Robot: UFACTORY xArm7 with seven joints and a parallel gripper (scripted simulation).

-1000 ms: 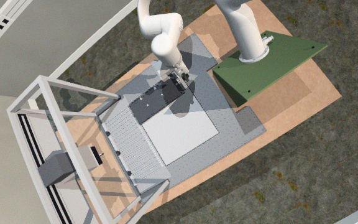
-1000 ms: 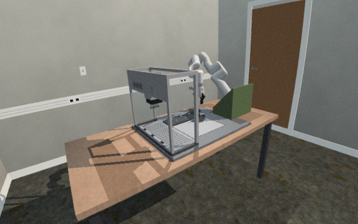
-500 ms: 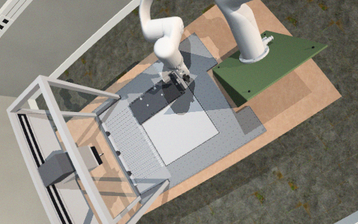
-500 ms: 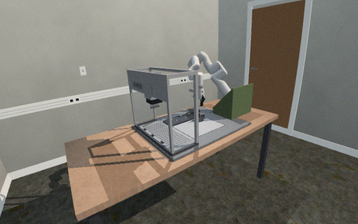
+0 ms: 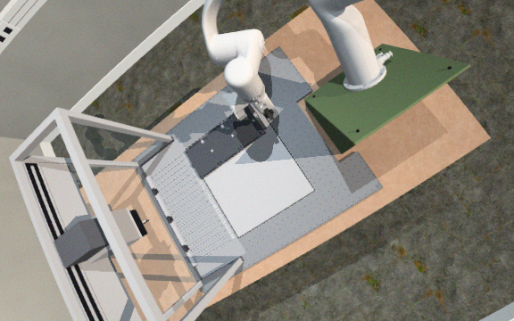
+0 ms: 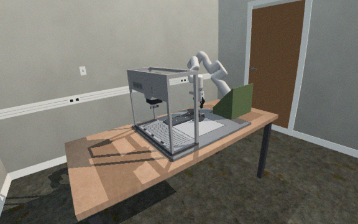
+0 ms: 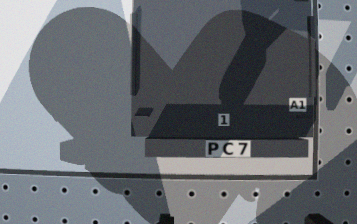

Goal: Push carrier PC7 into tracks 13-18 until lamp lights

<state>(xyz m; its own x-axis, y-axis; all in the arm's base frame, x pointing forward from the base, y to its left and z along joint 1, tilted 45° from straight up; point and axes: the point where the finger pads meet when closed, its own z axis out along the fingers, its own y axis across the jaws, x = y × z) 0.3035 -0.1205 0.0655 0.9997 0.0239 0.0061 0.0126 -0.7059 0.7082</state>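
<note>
partly hidden carrier pc7 (image 5: 221,147) (image 7: 224,60), its far end cropped at wrist

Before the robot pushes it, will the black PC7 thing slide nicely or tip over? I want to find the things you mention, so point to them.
The PC7 carrier (image 5: 212,153) (image 7: 189,117) will probably slide without tipping, because it is long and lies low and flat. It looks stiff, with straight edges, so it shouldn't bend. It might twist a little if pushed off to one side, since it is much longer than it is wide.
</note>
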